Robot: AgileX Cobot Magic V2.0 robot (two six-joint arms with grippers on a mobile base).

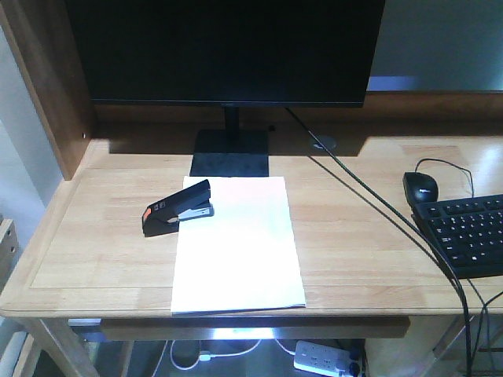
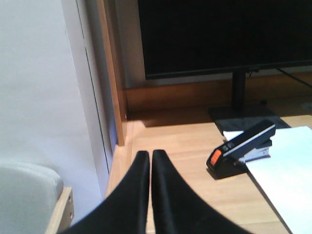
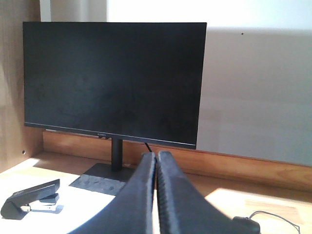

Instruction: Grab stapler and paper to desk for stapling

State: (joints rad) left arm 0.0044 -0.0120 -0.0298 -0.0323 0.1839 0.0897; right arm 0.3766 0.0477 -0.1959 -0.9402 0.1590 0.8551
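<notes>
Stapler (image 1: 178,209) in black, with an orange patch on its top arm, lies on the counter (image 1: 102,236) in front of the monitor's stand (image 1: 230,153), its jaw end over the far left corner of the paper (image 1: 236,243) and its heel on bare wood to the left. It looks rigid and fairly heavy for its size, with smooth plastic sides; a grip across the narrow body near the middle would likely hold best, since the hinged top arm could give if pinched from above. The paper is a thin white stack reaching to the counter's near edge; it is light, floppy and flat against the wood, so the overhanging near edge seems the only easy place to take it.

The left gripper (image 2: 150,158) hovers in front of the counter's near edge, near-left of the stapler and apart from it, fingers pressed together and empty. The right gripper (image 3: 157,158) hangs in front of the counter facing the monitor (image 3: 114,80), fingers likewise closed on nothing. A mouse (image 1: 420,187) and keyboard (image 1: 468,232) sit far right.
</notes>
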